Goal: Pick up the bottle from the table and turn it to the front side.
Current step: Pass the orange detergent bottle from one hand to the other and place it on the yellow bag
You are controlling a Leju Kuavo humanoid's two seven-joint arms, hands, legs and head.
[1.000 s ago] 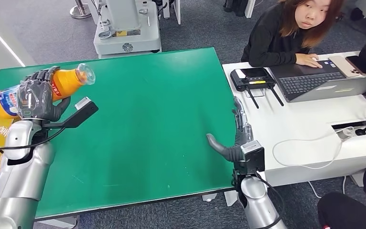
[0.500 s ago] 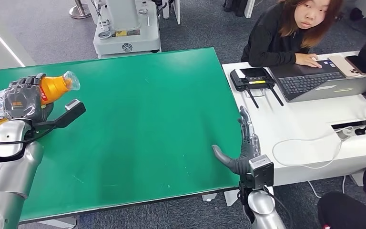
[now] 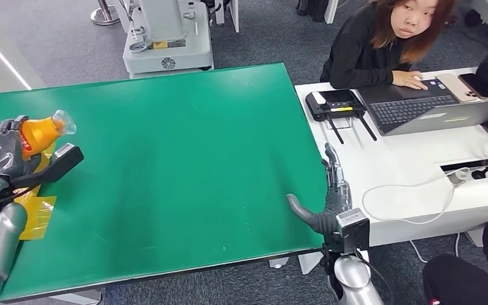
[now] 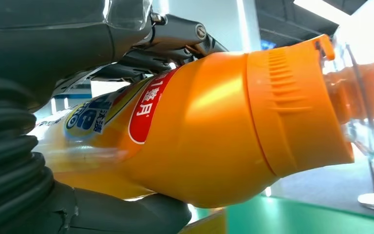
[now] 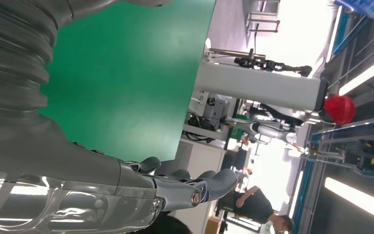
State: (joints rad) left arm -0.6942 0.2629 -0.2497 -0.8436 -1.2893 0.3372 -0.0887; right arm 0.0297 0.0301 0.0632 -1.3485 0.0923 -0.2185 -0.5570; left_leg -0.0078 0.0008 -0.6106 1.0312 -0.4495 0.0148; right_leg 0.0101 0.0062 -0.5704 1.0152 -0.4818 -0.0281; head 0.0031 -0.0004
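An orange drink bottle (image 3: 41, 130) with a clear cap lies sideways in my left hand (image 3: 0, 154) above the far left edge of the green table (image 3: 178, 159). The hand grips its body, and the cap end points toward the table's middle. The left wrist view shows the bottle (image 4: 214, 126) up close, its red and blue label partly under my fingers (image 4: 68, 34). My right hand (image 3: 327, 203) hangs at the table's right front edge with fingers straight and apart, holding nothing. The right wrist view shows that same hand (image 5: 141, 195) beside the table edge.
A box wrapped in yellow tape (image 3: 37, 216) lies on the table's left side below the bottle. A person (image 3: 381, 44) sits at a white desk (image 3: 419, 165) to the right with a laptop (image 3: 432, 105) and a black controller (image 3: 337, 105). A white machine (image 3: 165, 38) stands behind the table.
My left hand has carried the bottle leftward and slightly lower, to the table's left edge. My right hand has sunk a little at the right edge.
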